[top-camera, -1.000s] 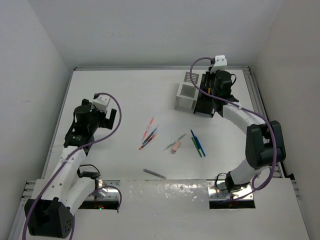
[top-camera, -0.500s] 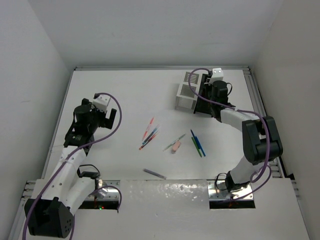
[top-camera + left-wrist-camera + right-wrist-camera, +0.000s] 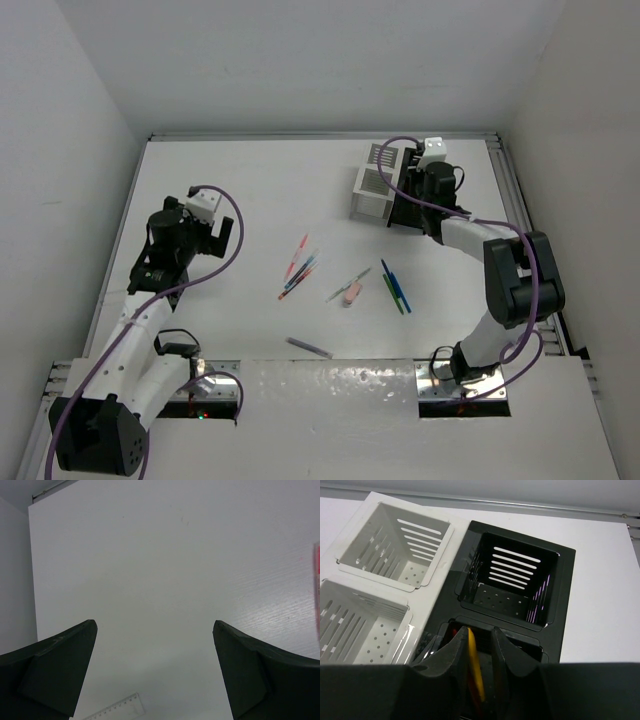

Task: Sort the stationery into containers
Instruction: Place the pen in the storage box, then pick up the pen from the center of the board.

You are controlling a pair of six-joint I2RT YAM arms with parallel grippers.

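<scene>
My right gripper (image 3: 479,630) hangs over the near compartment of the black container (image 3: 566,605), its jaws slightly parted. An orange pen (image 3: 474,666) stands between them, leaning on the left finger with a gap to the right one; something red shows beside it in the compartment. The white container (image 3: 451,539) stands next to the black one. From above, the right gripper (image 3: 418,196) covers the black container (image 3: 404,216), beside the white one (image 3: 372,188). Loose stationery lies mid-table: red pens (image 3: 298,255), a pink eraser (image 3: 351,294), a blue pen (image 3: 397,284), a grey pen (image 3: 309,347). My left gripper (image 3: 152,625) is open over bare table.
A clear ruler (image 3: 114,711) lies just under the left gripper. A red strip (image 3: 317,590) shows at the right edge of the left wrist view. White walls enclose the table; a metal rail (image 3: 505,190) runs along its right side near the containers.
The right gripper came down and toward the black container a second ago, then slowed. Its jaws have since parted a little around the orange pen. The left arm has not moved.
</scene>
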